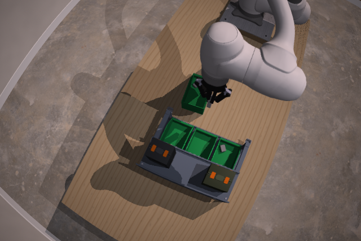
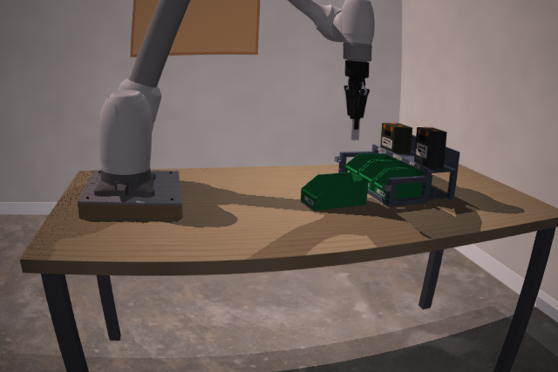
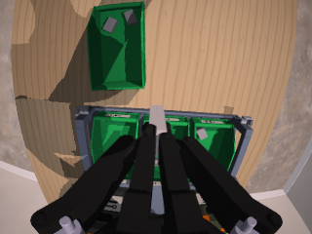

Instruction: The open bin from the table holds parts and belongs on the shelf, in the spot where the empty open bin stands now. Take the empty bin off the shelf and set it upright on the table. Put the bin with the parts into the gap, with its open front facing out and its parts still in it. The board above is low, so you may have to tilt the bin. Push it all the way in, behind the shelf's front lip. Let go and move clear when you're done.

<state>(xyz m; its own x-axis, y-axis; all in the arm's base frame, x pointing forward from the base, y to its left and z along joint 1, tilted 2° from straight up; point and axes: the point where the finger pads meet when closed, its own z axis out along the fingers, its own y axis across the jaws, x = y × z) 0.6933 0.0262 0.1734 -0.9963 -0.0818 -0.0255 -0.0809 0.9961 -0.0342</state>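
Observation:
The green bin with parts (image 1: 188, 101) (image 2: 340, 192) (image 3: 114, 65) stands upright on the table, its low front towards the robot base. Two grey parts (image 3: 109, 24) (image 3: 130, 17) lie in it. The grey shelf (image 1: 182, 169) (image 3: 84, 141) holds three green bins. The left bin (image 1: 174, 134) (image 3: 113, 132) looks empty. The middle bin (image 1: 202, 143) shows no parts in the top view, but its back is hidden. The right bin (image 1: 228, 158) (image 3: 219, 146) holds a grey part (image 1: 223, 148) (image 3: 202, 134). My gripper (image 1: 208, 104) (image 2: 355, 133) (image 3: 156, 115) is shut on nothing, pointing down, high up in front of the shelf.
A black box (image 1: 160, 156) (image 2: 432, 147) and an olive box (image 1: 218, 178) (image 2: 396, 138) stand on the board above the bins' backs. Raised side rails flank the shelf bins. The table bin stands close in front of the shelf's left end as the wrist view shows it.

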